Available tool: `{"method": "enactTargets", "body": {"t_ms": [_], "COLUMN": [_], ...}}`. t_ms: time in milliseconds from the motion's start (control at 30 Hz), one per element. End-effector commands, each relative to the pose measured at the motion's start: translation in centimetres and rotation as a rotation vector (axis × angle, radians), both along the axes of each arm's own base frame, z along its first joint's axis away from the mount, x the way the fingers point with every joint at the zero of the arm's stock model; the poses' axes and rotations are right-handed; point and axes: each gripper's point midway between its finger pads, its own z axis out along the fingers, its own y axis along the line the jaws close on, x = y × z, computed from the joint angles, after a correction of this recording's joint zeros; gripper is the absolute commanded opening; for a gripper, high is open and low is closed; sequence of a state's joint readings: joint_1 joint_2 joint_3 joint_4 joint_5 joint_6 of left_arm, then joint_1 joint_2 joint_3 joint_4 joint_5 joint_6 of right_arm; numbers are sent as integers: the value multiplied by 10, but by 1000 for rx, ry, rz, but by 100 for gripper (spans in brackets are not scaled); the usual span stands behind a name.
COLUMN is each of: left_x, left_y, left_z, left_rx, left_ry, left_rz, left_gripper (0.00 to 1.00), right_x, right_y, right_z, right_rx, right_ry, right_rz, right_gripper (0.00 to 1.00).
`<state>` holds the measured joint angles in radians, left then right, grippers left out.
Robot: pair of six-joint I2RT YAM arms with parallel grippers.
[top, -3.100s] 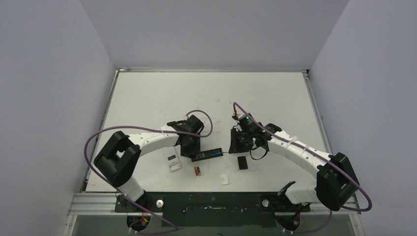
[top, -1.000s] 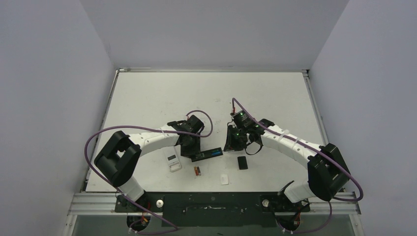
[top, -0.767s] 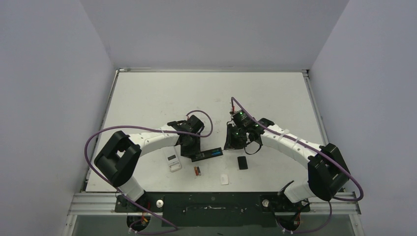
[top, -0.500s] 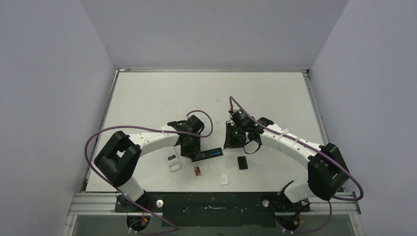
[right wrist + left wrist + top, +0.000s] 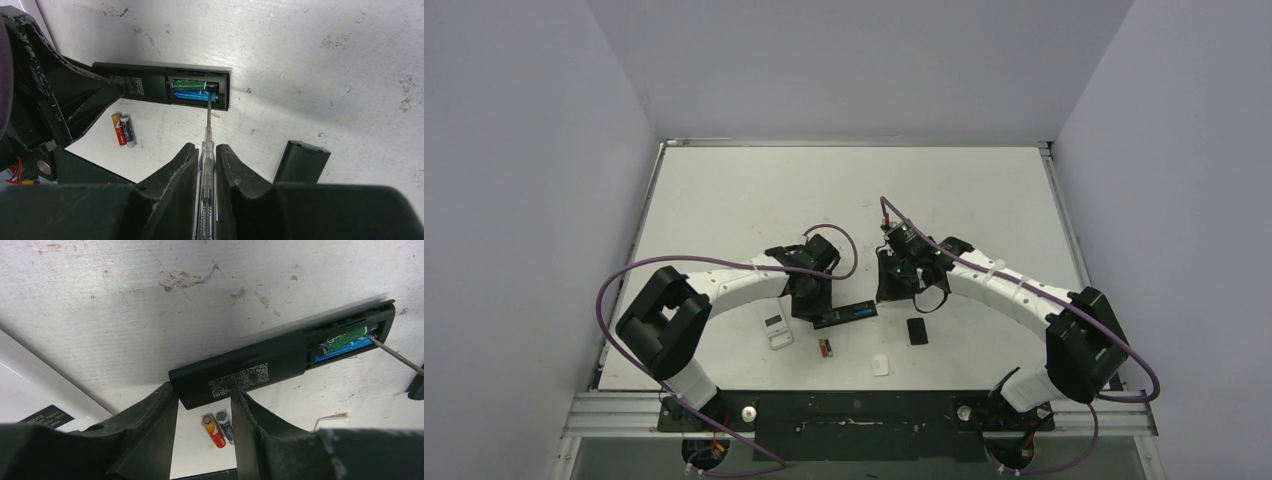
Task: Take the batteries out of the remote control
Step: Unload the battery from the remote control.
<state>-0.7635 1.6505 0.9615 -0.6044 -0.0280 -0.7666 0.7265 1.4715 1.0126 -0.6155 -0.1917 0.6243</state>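
Looking down from above, the left gripper [image 5: 816,311] was partly closed, clamped on one end of the black remote [image 5: 852,312]. The right gripper [image 5: 889,290] was hard to make out against its dark wrist. Two loose batteries [image 5: 825,347] lay on the table [image 5: 724,190] near a white remote [image 5: 775,329], a black plate [image 5: 916,331] and a small white piece [image 5: 881,365].

At the left wrist, the black remote's matte back carried QR codes and print too fine to read. Two seated batteries [image 5: 345,343], one green and one blue, lay in its open compartment; the green wrap read "Go", the rest hidden.

At the right wrist, the jaws were pinched tight on a clear-handled screwdriver [image 5: 207,131], its thin metal tip inside that compartment.
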Motion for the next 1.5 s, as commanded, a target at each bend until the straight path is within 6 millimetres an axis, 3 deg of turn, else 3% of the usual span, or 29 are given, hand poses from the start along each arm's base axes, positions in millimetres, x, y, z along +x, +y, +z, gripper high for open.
{"method": "enactTargets", "body": {"t_ms": [0,167,533,900,1133,1467], "left_x": [-4,-4,-5,-5,-5,-5], "left_y": [7,7,9,10,9,9], "left_z": [-40,-40,-41,-41,-40,-41], "left_rx": [93,95,102,104,100,105], "left_ry": [-1,-1,0,0,-1,1], "left_rz": [-20,-21,-19,-19,-19,-19], "left_gripper": [38,38,38,38,38,38], "right_x": [11,13,13,7,8,12], "right_y": [36,40,32,-10,-16,-6], "right_z": [25,41,48,26,20,19], "right_rx": [177,230,271,30,-13,24], "right_ry": [-73,-105,-119,-94,-94,-101], "right_rz": [25,18,-6,-30,-32,-27], "right_gripper": [5,5,5,5,5,5]}}
